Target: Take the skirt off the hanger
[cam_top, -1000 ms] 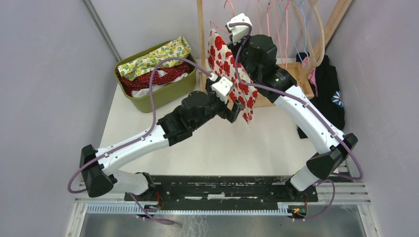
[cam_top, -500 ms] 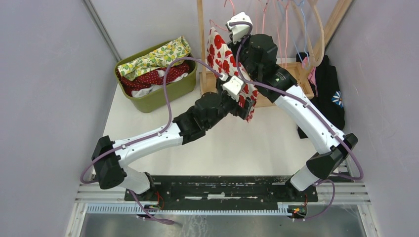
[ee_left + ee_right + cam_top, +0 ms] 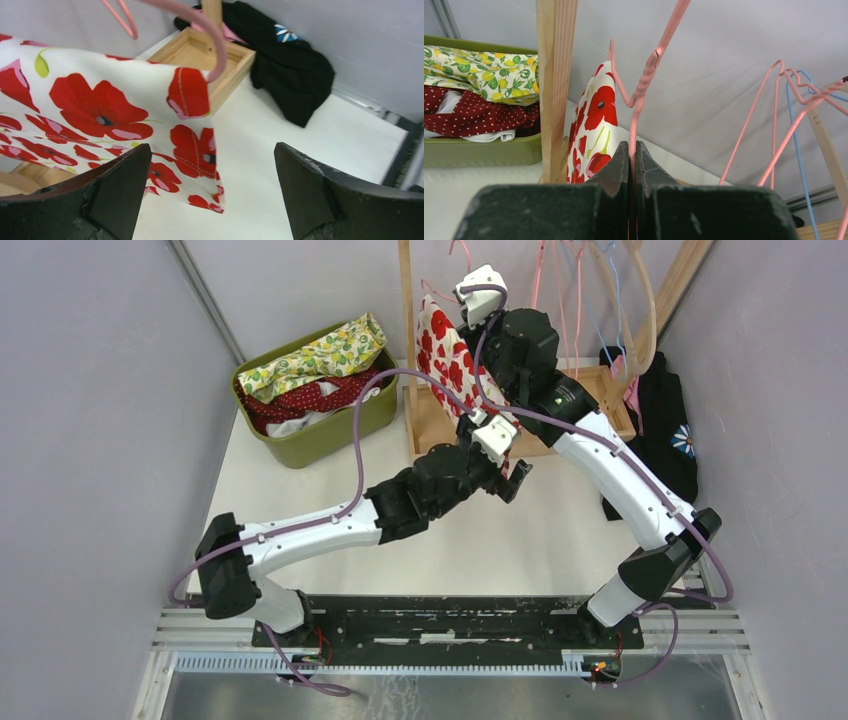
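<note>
Left gripper (image 3: 212, 192): jaws spread wide, holding nothing. The skirt (image 3: 100, 107), white with red poppies, hangs directly ahead of it. The lower hem corner droops into the gap between the two fingers. Whether the cloth brushes the nearer finger cannot be told.

Right gripper (image 3: 633, 150): pinched tight on the neck of the pink hanger (image 3: 644, 82), which rises straight above its fingertips. The skirt drapes from the hanger just beyond that grip, beside the wooden rack post (image 3: 555, 75).

Judgement: the step in hand is taking hold of the cloth. Advance the left gripper until the hem sits deep between the fingers. Close on fabric only, clear of the hanger's curved end. Then draw down and away, with the right grip steadying the hanger.
</note>
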